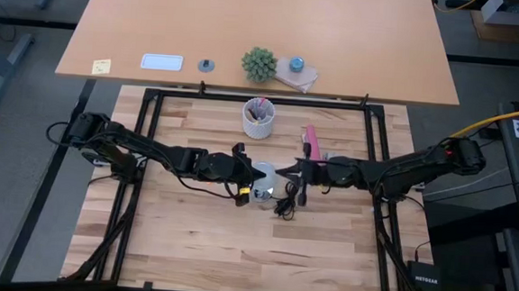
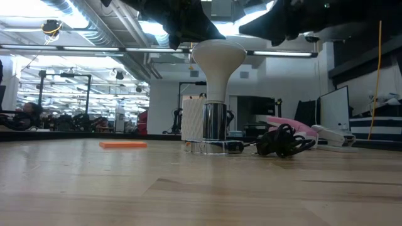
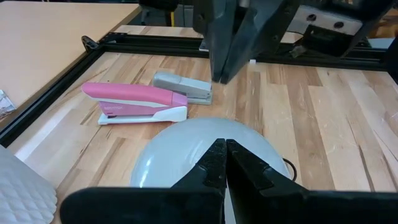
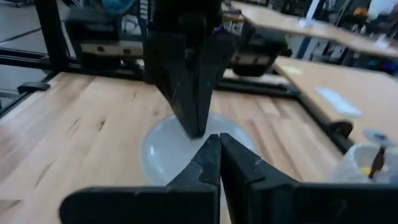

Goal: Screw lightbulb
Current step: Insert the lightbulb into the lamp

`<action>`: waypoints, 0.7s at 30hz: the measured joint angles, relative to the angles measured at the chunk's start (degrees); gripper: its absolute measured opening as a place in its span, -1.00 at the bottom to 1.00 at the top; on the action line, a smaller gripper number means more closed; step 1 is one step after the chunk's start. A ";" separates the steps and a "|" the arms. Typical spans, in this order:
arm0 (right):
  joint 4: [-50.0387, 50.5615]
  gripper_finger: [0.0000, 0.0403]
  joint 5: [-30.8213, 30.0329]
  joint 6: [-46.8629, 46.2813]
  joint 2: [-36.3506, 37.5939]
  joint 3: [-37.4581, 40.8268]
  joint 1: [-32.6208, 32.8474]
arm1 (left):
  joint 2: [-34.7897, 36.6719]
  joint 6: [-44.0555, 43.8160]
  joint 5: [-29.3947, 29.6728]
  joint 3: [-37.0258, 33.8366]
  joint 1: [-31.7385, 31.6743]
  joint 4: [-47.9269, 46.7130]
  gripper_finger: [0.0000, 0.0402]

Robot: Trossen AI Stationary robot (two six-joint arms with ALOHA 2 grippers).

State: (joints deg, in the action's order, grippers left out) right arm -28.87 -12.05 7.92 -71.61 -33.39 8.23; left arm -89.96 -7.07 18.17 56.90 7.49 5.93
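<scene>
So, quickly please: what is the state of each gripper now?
Left gripper: shut, empty, fingertips above the lightbulb.
Right gripper: shut, empty, also above the lightbulb.

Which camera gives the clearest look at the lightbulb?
The low view: the lightbulb shows side-on, upright in the silvery fitting. The wrist views show only its rounded top behind shut fingers; from above, both arms hide only its edges.

you can make out "netgear" on the black box (image 1: pixel 422 280) at the near right off the table; the pink stapler's (image 3: pixel 138 103) label is too small to read.
</scene>
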 joint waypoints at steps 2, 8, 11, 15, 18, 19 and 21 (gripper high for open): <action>-0.71 -0.98 -0.76 0.98 0.00 0.00 -0.26 | -0.02 0.00 -0.01 0.00 0.00 0.00 -0.99; -1.81 -0.98 -0.77 1.37 -0.62 -0.02 -2.34 | -0.02 0.00 -0.01 0.01 0.00 0.00 -0.99; -3.91 -0.99 0.67 1.36 -2.48 -0.02 -2.75 | 0.00 0.00 -0.01 0.00 0.00 0.01 -0.99; -5.67 -0.97 2.18 1.38 -4.83 -0.02 -2.69 | -0.01 -0.02 0.00 0.00 0.00 0.00 -0.99; -5.80 -0.98 2.18 1.38 -5.54 -0.02 -2.69 | -0.02 0.00 0.00 0.00 0.00 0.00 -0.99; -5.84 -0.99 2.18 1.38 -5.83 -0.01 -2.69 | -0.02 -0.02 0.00 0.00 0.00 0.00 -0.99; -5.66 -0.99 2.18 1.38 -6.22 0.00 -2.69 | -0.02 0.00 0.00 0.00 0.00 0.00 -0.99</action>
State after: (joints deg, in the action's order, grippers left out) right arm -34.53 -9.87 9.30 -77.84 -33.39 5.54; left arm -89.97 -7.07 18.17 56.90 7.49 5.93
